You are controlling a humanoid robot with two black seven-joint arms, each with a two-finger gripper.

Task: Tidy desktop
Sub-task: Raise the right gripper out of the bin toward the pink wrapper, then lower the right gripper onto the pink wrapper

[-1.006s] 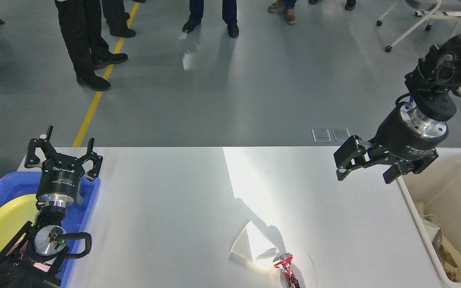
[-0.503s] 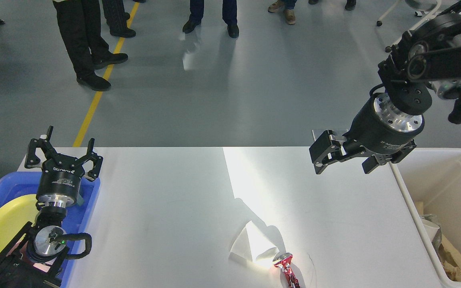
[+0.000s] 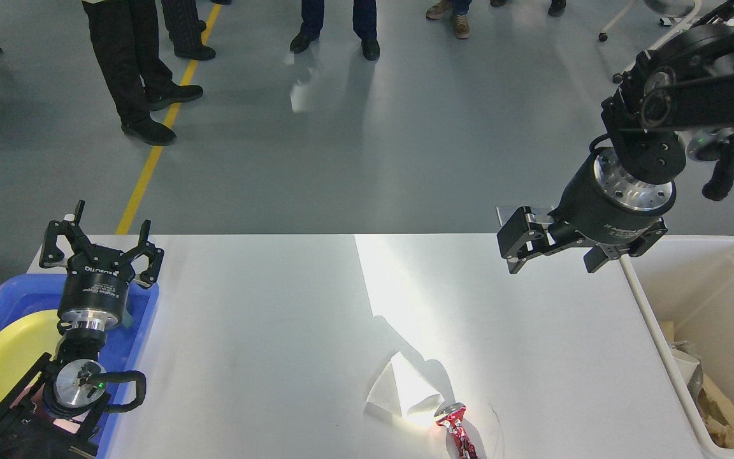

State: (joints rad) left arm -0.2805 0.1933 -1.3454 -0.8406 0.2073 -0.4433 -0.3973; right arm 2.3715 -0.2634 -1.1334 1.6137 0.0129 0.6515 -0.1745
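Observation:
The white desktop (image 3: 265,331) fills the lower middle of the head view. A crumpled white tissue (image 3: 402,390) lies near its front edge, with a crushed red can (image 3: 458,431) just to its right. My left gripper (image 3: 100,245) stands open and empty over the far end of the blue tray. My right gripper (image 3: 555,250) hangs open and empty above the desktop's far right part, beside the cream bin.
A blue tray (image 3: 144,319) with a yellow plate (image 3: 7,360) sits at the left. A cream-white bin (image 3: 717,280) with paper waste stands at the right. Several people's legs (image 3: 131,70) and a chair base (image 3: 660,38) are on the floor beyond.
My right gripper rose and swung left from the bin's edge to over the desktop's far right part, then held nearly still. The left arm has not moved.

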